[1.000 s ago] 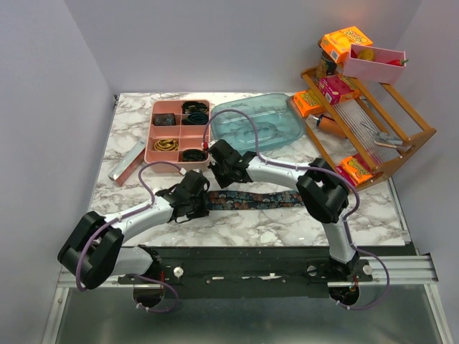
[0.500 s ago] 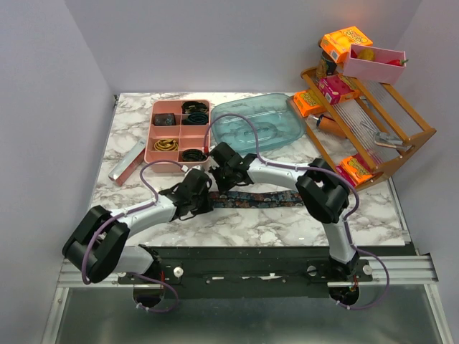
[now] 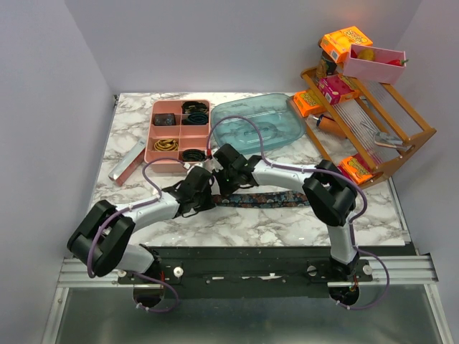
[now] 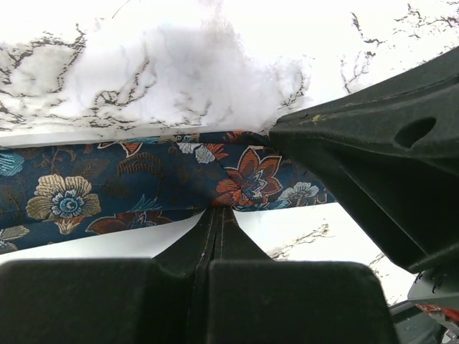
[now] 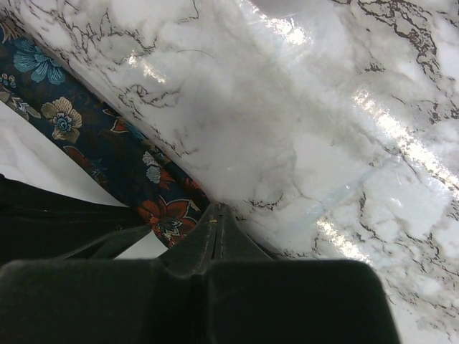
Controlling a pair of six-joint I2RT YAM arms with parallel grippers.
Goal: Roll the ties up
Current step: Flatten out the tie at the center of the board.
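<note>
On the marble table the tie runs rightward from left gripper and right gripper (both shut at its long edges).

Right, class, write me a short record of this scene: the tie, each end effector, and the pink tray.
tie: visible length flat and unrolled on the marble table
left end effector: shut, pinching the tie's near edge
right end effector: shut, tips at the tie's edge; hold unclear
pink tray: behind the arms, rolled items in its compartments
</note>
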